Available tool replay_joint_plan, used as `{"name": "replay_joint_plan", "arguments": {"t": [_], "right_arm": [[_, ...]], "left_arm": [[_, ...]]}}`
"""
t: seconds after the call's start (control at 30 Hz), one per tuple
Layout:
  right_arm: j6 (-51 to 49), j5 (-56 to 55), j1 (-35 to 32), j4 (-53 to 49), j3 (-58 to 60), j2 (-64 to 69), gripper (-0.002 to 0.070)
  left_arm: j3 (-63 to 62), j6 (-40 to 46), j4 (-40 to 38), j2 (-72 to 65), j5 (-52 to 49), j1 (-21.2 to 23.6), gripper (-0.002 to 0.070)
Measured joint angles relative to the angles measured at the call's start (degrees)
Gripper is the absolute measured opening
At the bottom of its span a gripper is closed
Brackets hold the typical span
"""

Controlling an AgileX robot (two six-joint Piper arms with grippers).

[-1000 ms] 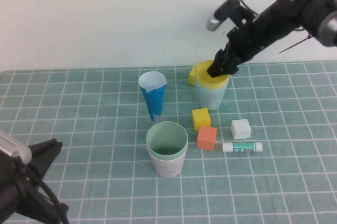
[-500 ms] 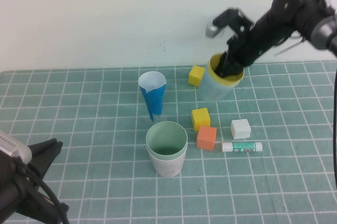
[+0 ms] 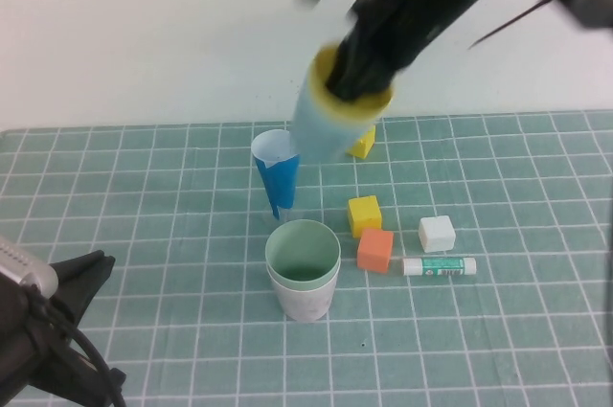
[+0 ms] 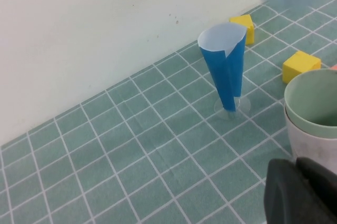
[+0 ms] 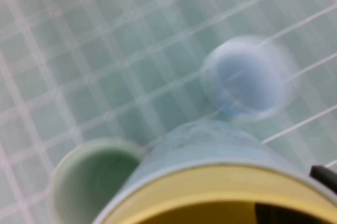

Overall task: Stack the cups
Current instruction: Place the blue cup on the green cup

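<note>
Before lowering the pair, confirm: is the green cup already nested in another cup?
Yes: the green cup sits inside a pale cup, while the right gripper holds the yellow-and-blue pair aloft.

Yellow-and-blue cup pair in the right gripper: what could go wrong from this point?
The right gripper holds the yellow-and-blue cup pair tilted in the air, up to the right of the dark blue paper cone; lowering carelessly could topple the cone. The green cup, nested in a pale cup, offers a narrow target, so a tilted approach may knock it. The left gripper waits at the near left.
</note>
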State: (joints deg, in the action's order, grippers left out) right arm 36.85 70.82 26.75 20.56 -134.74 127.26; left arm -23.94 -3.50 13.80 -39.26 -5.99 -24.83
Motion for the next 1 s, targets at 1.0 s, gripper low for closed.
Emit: {"name": "replay_joint_plan", "arguments": {"t": [1.0], "right_arm": [[-4.8,0.2,11.7,-12.1,11.7,2.2,0.0292]], "left_arm": [[0.0,-1.3,-0.7,0.1,-2.1,0.0,0.0000]]}}
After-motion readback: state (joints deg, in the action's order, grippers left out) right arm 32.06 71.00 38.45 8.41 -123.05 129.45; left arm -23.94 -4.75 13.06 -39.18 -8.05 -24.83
